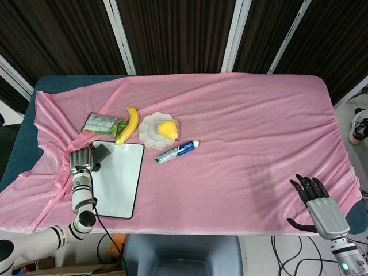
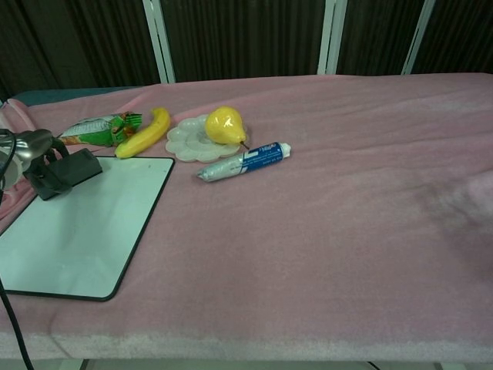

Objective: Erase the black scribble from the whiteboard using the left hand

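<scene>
We are holding the eraser [image 2: 71, 171] clamped in the left hand [image 1: 81, 158], at the whiteboard's [image 2: 85, 231] far-left corner; the board runs lengthwise toward us. No scribble showing. Right hand [image 1: 313, 198] idling well apart, fingers spread.

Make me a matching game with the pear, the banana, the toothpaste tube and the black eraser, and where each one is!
Things:
1. pear
2. banana
3. toothpaste tube
4. black eraser

Places:
A. held by the left hand at the whiteboard's far left corner
B. on the white plate
C. next to the green snack packet
D. alone on the pink cloth, near the plate

Pairs: 1-B, 2-C, 3-D, 4-A
</scene>
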`<state>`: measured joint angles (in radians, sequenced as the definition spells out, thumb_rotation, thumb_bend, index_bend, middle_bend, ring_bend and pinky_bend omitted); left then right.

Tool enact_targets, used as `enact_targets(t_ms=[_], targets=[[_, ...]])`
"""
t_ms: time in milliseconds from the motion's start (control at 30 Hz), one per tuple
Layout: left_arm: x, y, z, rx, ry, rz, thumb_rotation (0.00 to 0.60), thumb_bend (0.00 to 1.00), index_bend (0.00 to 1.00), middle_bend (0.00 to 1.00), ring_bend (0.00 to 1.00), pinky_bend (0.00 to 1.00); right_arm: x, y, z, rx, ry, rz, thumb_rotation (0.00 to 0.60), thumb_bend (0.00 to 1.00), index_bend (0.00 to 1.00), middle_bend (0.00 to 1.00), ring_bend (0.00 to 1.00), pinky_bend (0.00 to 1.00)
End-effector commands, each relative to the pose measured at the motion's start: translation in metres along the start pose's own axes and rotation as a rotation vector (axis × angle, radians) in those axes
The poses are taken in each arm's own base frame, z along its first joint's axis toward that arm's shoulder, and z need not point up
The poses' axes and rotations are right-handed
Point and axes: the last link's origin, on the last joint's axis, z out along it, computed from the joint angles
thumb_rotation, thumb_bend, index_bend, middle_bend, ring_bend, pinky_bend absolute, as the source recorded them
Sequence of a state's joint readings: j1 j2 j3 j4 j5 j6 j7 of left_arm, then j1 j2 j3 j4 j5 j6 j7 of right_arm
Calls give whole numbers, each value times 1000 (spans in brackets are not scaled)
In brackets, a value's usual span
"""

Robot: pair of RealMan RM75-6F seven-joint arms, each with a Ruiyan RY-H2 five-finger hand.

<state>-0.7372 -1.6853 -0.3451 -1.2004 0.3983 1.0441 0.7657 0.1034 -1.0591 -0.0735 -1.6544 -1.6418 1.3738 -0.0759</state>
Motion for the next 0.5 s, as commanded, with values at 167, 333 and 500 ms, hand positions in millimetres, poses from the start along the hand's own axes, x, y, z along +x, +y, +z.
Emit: enact_targets(t_ms=[167,333,500], targets=[[-3,1,-44,-125,-102,20,600,694,686,770,595,391,-1,0,0,2,-2,-6,600,337,0,0,0,26],[-8,-3,-75,-201,-126,45,600,693,686,770,595,391,-1,-1,0,2,-1,-4,600,337,0,0,0,26],[-6,-6,-107,-300,-124,53,600,696,685,769,595,391,-1,-2,-1,3,-2,-6,600,337,0,0,0,26]])
